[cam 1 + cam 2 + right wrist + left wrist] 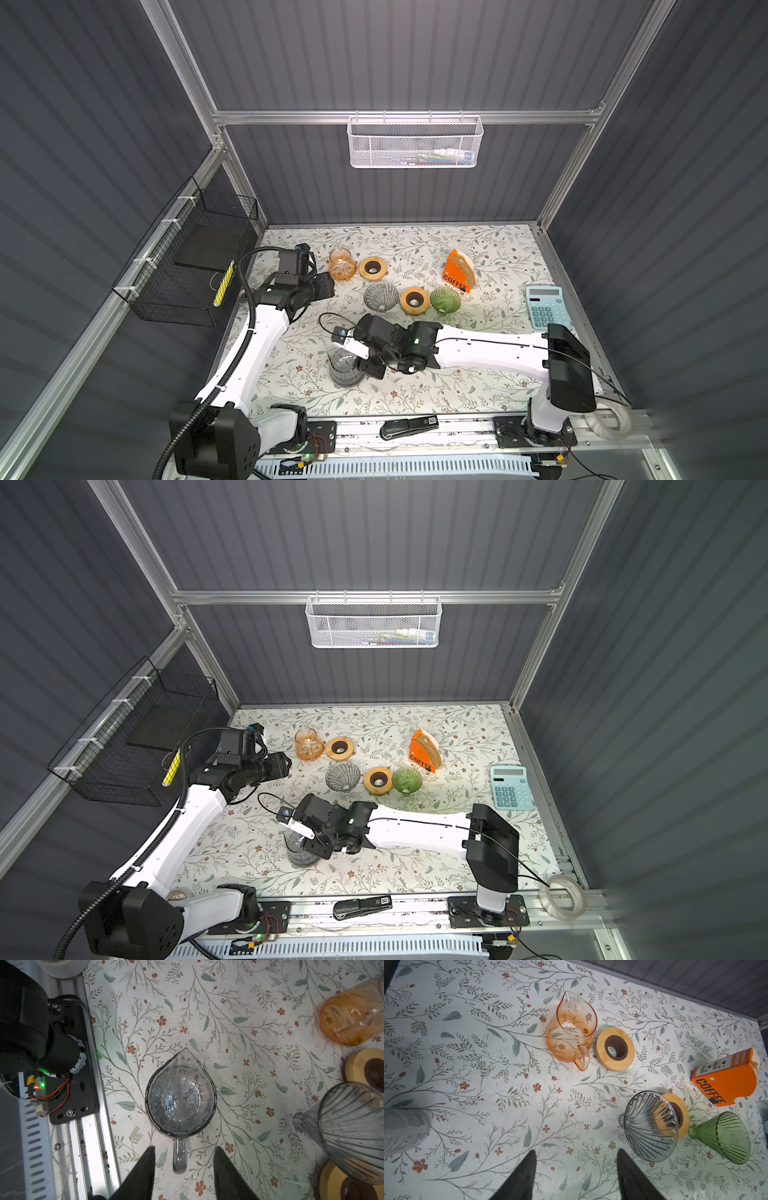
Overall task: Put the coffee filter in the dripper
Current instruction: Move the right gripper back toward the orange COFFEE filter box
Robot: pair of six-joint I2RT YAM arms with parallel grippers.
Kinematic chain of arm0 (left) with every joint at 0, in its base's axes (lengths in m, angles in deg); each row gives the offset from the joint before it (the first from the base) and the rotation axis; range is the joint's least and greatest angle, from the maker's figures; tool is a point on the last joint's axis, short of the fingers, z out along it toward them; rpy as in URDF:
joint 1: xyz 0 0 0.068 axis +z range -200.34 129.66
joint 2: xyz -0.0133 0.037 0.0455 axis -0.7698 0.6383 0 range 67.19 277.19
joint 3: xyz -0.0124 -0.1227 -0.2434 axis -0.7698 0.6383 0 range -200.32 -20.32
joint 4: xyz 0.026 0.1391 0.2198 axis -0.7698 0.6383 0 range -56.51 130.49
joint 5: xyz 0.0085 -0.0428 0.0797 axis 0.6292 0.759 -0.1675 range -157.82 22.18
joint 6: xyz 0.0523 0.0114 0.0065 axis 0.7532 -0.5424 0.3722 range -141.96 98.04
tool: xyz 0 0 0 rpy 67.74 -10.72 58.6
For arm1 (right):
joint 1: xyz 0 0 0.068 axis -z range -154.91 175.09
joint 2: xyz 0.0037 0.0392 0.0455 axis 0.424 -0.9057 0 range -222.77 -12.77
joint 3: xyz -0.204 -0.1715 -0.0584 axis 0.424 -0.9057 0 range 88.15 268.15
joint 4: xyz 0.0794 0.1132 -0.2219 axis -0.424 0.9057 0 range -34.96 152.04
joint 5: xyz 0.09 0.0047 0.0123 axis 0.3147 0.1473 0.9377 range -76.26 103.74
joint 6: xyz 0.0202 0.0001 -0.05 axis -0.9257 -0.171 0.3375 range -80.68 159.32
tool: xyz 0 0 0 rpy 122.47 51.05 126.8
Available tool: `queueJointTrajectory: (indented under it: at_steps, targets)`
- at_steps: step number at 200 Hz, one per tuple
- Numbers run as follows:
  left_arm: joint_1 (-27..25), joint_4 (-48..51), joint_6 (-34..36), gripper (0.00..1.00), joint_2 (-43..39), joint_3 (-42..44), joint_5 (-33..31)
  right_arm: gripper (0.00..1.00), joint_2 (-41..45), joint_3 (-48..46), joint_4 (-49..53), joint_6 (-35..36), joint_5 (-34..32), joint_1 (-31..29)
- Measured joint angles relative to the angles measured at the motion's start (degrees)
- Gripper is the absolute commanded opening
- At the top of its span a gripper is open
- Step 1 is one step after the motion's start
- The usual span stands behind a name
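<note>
Fingers [143, 1172] of the right gripper [184, 1148] stand apart and hold nothing. They hang over the handle of a clear jug [180, 1097] at the near middle of the table [498, 374], and the handle sits below the gap without touching either side. The left gripper [576, 1151] is also spread and empty. It hovers at the far left and points right across the table, towards an orange jug [343, 264].

The coffee filters [466, 262] are a brown stack standing in an upright orange filter box [456, 277], far and right of centre, well apart from both grippers. The left wrist view shows mostly the box's closed orange side. In both top views the paper edges show at its top and its right side, so the stack seems to open away from the left arm.

A grey dripper [380, 296] and a green dripper [445, 300] stand upright with their wide ends up, just nearer than the box. Each is beside a wooden ring [414, 300], and no filter is in either one.

From the right gripper the box lies far and to the right, back on that arm's own side. From the left gripper it lies straight across, beyond the orange jug and a second wooden ring [372, 268]. I judge the right arm better placed to pinch a filter.
</note>
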Motion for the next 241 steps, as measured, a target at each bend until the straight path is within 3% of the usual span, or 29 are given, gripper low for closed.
queueJointTrajectory:
  at_steps: [56,125,203,241]
  targets:
    - [0.00,2.38,2.27,0.61,2.29,-7.43,0.11,0.47,2.36,-1.42,-0.63,-2.56,-1.07,2.69]
    - [0.00,4.07,2.25,0.62,6.84,-12.79,2.40,0.48,10.93,-1.88,1.77,-7.93,2.95,13.81]
    - [0.00,6.43,1.51,0.65,13.42,-26.25,6.10,0.50,7.43,8.57,9.88,-10.95,8.33,28.98]
    - [0.00,6.16,0.98,0.65,16.28,-29.83,7.15,0.51,0.79,12.81,13.29,-10.97,9.14,34.88]
